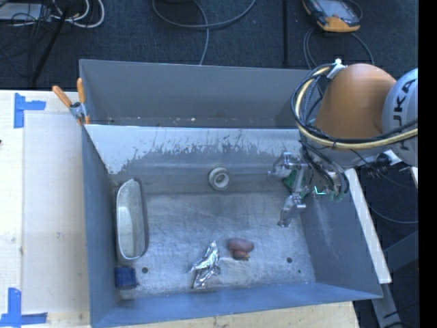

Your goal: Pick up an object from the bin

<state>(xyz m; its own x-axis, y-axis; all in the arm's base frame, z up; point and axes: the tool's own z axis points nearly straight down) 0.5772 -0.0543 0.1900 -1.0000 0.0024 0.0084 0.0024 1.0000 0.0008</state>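
Closest to the front wall of the bin [225, 305] there's a small blue block [125, 277] tucked in the left corner, and a crumpled scrap of silver foil [206, 265] more toward the middle. Just beside the foil, up and right, sits a brownish-pink lump [239, 248]; can't really tell what it is. A long oval metal dish [131, 219] lies along the left wall, and a little grey ring [219, 178] sits near the back slope.

The gripper [279, 197] hangs over the right side of the floor, claw spread wide with nothing in it. So no object picked: the lump and the ring are the nearest things, both clearly apart from the fingers [292, 210]. The arm's orange cover [349, 101] sits above the right rim.
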